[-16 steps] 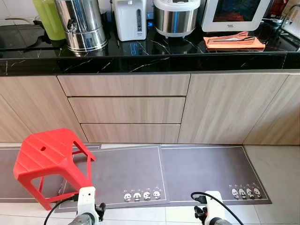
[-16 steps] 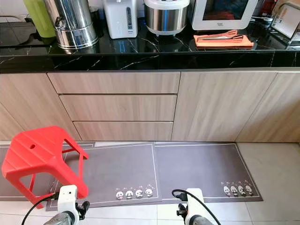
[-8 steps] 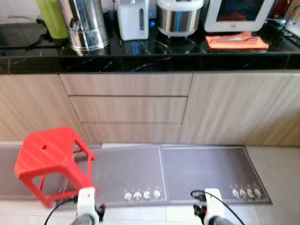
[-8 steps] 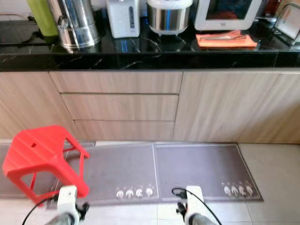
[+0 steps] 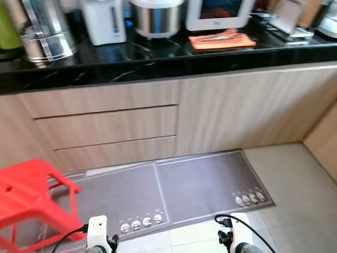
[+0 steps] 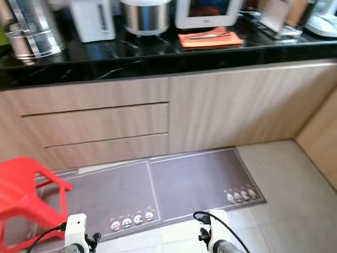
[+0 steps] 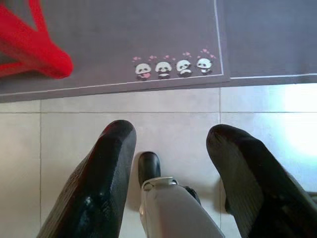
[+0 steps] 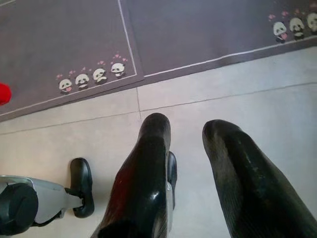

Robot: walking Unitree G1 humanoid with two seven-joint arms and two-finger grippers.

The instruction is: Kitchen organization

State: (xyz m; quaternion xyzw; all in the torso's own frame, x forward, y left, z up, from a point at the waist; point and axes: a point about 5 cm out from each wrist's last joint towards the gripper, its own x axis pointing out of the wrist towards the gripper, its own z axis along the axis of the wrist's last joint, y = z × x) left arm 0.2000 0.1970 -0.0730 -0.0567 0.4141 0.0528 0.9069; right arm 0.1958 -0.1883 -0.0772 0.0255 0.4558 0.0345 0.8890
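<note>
Both my arms hang idle. Left gripper (image 7: 171, 144) fingers apart over pale floor tiles, holding nothing. Right gripper (image 8: 188, 144) fingers also apart, nothing between them. Black counter (image 5: 158, 58) at 12 o'clock carries steel urn (image 5: 45, 31), white kettle (image 5: 105, 21), rice cooker (image 5: 155, 16), orange cloth (image 5: 221, 39). Grey panda mats (image 5: 174, 184) below drawers. Red stool (image 5: 26, 200) at 9 o'clock.
</note>
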